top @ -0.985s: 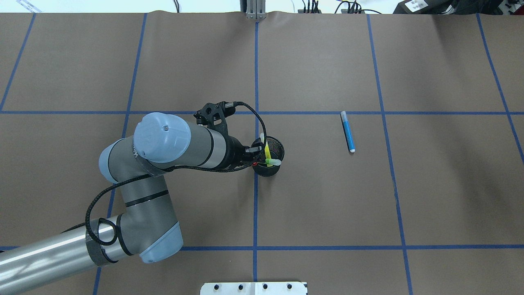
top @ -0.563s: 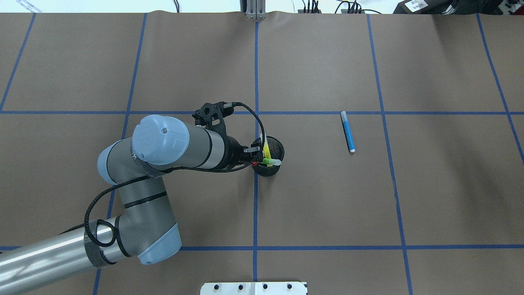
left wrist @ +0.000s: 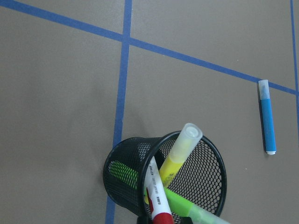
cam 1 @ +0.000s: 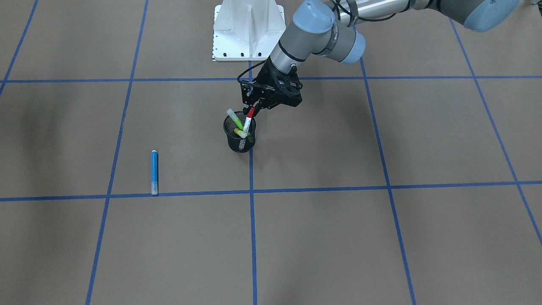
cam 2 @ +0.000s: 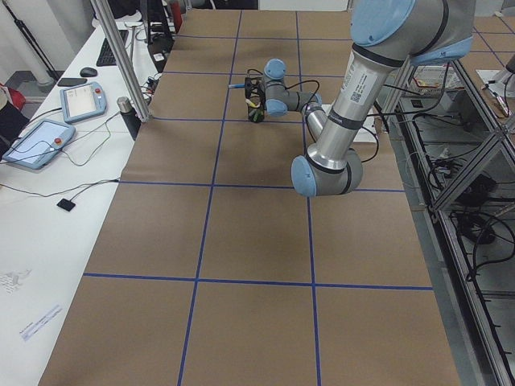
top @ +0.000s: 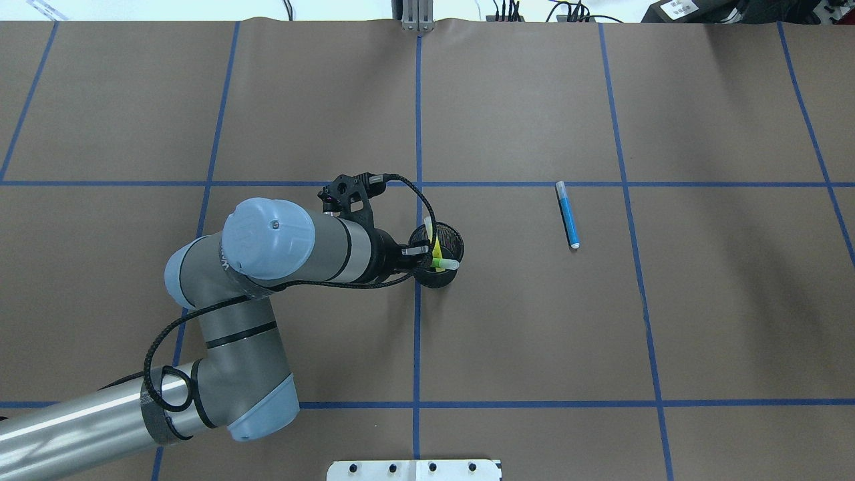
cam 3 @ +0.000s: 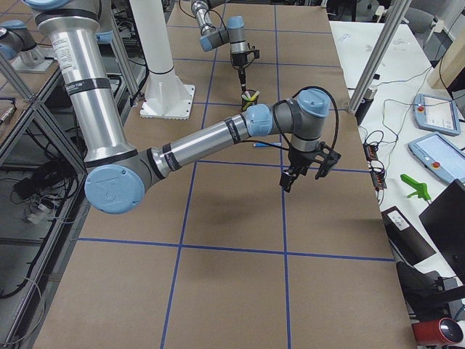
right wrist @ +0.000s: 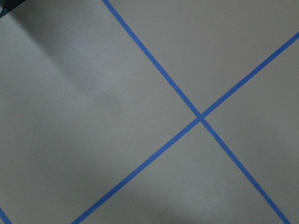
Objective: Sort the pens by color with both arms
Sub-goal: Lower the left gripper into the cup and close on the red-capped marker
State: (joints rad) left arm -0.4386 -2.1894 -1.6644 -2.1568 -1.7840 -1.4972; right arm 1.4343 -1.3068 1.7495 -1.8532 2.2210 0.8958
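A black mesh cup (top: 451,242) stands at the table's middle, also in the front view (cam 1: 239,145) and left wrist view (left wrist: 205,179). In it lean the yellow pen (left wrist: 180,151), the lime green pen (left wrist: 187,207) and the red-capped white pen (left wrist: 154,186). My left gripper (cam 1: 254,109) hangs over the cup's rim, closing on the red cap of that pen (cam 1: 248,123). The blue pen (top: 568,215) lies flat on the table to the cup's right. My right gripper (cam 3: 301,171) shows only in the exterior right view, above bare table. It is open.
The white pedestal base (cam 1: 247,29) stands at the robot's side of the table. Blue tape lines (top: 417,133) divide the brown table into squares. The right arm (cam 3: 218,134) stretches low over the table's right end. Tablets (cam 2: 48,141) lie on a side bench.
My left arm has shifted slightly and its wrist has turned a little at the cup. The red cap seen by the cup's near rim before is hidden in the overhead view now. The blue pen has not moved.
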